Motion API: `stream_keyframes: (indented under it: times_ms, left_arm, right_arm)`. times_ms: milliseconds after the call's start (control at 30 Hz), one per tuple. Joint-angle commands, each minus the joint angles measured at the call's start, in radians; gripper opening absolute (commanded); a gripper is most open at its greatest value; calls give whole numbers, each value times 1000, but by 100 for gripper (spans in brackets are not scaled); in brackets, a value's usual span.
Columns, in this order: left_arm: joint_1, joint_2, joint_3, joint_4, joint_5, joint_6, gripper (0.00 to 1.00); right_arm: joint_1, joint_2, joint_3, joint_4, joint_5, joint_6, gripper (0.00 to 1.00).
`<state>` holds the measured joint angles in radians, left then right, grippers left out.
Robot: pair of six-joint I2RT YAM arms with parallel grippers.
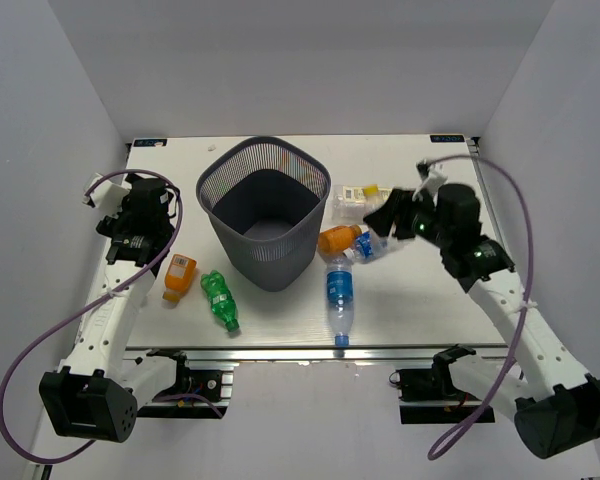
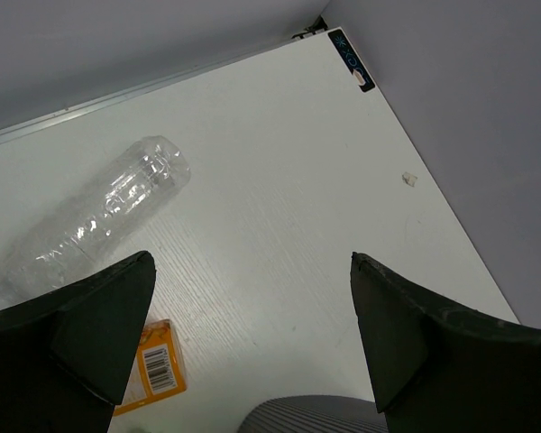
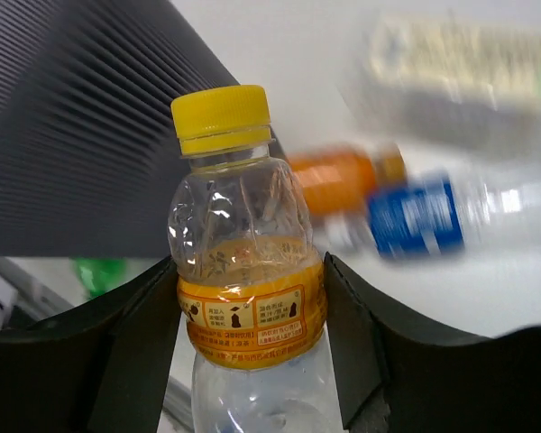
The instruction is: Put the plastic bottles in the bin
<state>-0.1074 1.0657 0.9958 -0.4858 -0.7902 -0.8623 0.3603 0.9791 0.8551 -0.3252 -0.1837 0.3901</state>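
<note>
The yellow-capped bottle (image 3: 243,225) is pinched in the right claw (image 3: 250,280), with both black fingers pressed against its orange label. It is clear, dented plastic, held up near the right side of the bin (image 1: 265,215). From above, its yellow cap shows beside the claw. The label carries small print in boxes, too fine to read.

Behind it the wrist view blurs badly. An orange bottle (image 1: 338,240), a blue label and a white-labelled bottle (image 1: 356,197) are little more than smears.

On the table (image 1: 420,300), a blue-labelled bottle (image 1: 339,292) lies right of the bin, towards the front edge. Left of the bin, a second orange bottle (image 1: 179,277) and a green bottle (image 1: 219,300) lie side by side.

The left claw (image 2: 251,262) hangs wide open near the far left corner with nothing between its fingers. Below it lies a clear bottle (image 2: 99,216) with no label, which the arm hides from above. A barcode on the second orange bottle's label peeks out beside one finger, but its digits are unreadable.
</note>
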Motion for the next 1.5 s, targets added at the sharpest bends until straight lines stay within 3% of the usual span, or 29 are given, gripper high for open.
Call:
stream_keyframes:
  times_ms: [0,100,267,467,600,667,833,933,1033,1167,1267,1367,1467]
  left_arm:
    - [3,-12,4,-10,43,-27,98]
    - [3,-13,0,-34,98,-61,98]
    - [3,-9,1,-123,201,-109,98]
    - [3,-76,-71,-231,262,-143,98]
    - [3,-145,-155,-238,347,-118,98]
    - [3,-168,-200,-223,411,-89,98]
    - [3,-181,-235,-238,561,34,98]
    - [3,-196,-243,-281,566,49,98]
    - [3,-229,-266,-277,577,60,98]
    - [3,-245,-273,-269,609,83,98]
    - [3,-227,-276,-273,612,98,98]
    - [3,-202,-284,-267,626,111,98]
    - [3,-187,-290,-267,612,103,98]
  right_arm:
    - [14,7,212,176,-140,-63,25]
    - [57,122,416,235,-215,-77,25]
    - [234,443,837,111,-232,-163,32]
    - [345,627,992,26,-153,-227,53]
    - [374,664,1062,-38,-100,-264,83]
    - [381,659,1072,-44,-96,-286,89]
    - [384,616,1122,-63,-60,-349,89]
    - [384,528,1009,-61,-19,-350,89]
    - [382,376,827,-5,142,-297,89]
    - [382,131,368,101,384,-160,89]
    - [381,-49,125,108,555,-17,89]
    - [379,-126,29,-9,589,64,89]
    - [379,-120,-65,-54,526,139,89]
